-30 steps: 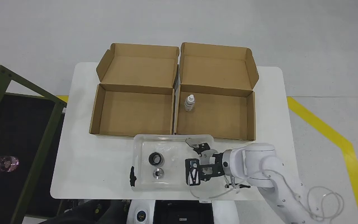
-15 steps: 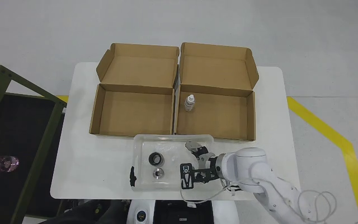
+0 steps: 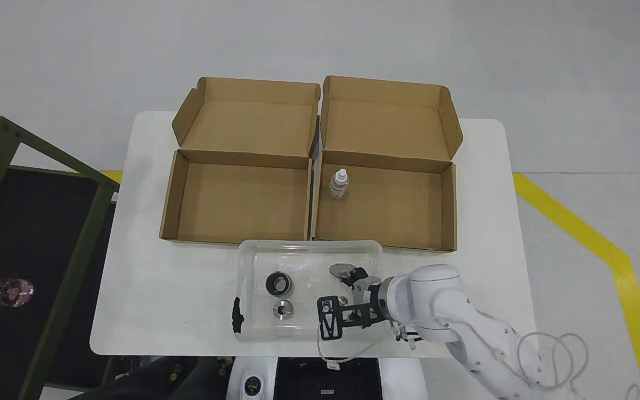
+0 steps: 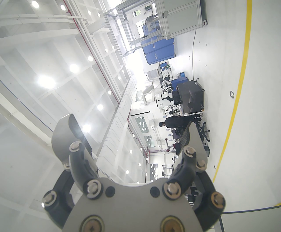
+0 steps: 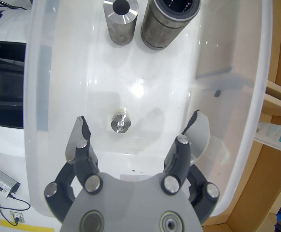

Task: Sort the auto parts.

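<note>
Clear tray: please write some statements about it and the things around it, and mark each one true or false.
1. The right gripper is open above the clear tray. True.
2. The fingers clamp the small hexagonal part. False: it lies loose on the tray floor between them, untouched.
3. A slim cylinder and a wider cylinder stand in the tray. True.
4. The white bottle stands in the left cardboard box. False: it stands in the right cardboard box.
</note>
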`<state>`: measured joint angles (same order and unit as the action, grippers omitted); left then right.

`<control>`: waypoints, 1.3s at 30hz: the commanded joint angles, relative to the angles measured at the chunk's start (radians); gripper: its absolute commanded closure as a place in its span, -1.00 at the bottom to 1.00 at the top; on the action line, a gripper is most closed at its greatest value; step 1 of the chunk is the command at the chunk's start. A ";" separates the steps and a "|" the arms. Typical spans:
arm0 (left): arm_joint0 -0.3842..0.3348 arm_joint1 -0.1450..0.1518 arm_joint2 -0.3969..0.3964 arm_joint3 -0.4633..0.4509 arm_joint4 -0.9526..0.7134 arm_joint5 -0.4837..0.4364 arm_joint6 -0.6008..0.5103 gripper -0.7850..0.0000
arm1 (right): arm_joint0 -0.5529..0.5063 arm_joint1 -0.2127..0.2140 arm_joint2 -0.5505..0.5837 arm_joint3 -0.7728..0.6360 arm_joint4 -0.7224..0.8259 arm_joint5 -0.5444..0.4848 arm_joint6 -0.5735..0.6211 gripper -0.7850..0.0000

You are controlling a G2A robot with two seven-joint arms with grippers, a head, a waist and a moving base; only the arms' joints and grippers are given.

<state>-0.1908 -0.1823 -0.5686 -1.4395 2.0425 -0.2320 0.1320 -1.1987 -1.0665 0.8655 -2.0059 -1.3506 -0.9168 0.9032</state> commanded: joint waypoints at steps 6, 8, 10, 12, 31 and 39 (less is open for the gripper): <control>0.000 0.000 0.000 0.000 0.000 0.000 0.000 -1.00 | 0.021 0.009 -0.030 0.029 -0.006 0.002 0.002 -0.25; 0.000 0.000 0.000 0.000 0.000 0.000 0.000 -1.00 | 0.027 0.013 -0.037 0.033 -0.006 0.002 0.002 0.02; 0.000 0.000 0.000 0.000 0.000 0.000 0.000 -1.00 | 0.032 0.016 -0.045 0.038 -0.003 0.001 0.001 0.10; 0.000 0.000 0.000 0.000 0.000 0.000 0.000 -1.00 | 0.037 0.019 -0.053 0.041 0.001 -0.001 -0.001 0.22; 0.000 0.000 0.000 0.000 0.000 0.000 0.000 -1.00 | 0.074 0.032 -0.048 0.003 0.090 0.007 -0.096 1.00; 0.000 0.000 0.000 0.000 0.000 0.000 0.000 -1.00 | 0.079 0.038 0.003 -0.057 0.075 0.025 -0.226 1.00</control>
<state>-0.1908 -0.1823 -0.5686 -1.4395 2.0425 -0.2320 0.1320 -1.1188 -1.0291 0.8616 -2.0558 -1.2712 -0.8959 0.6910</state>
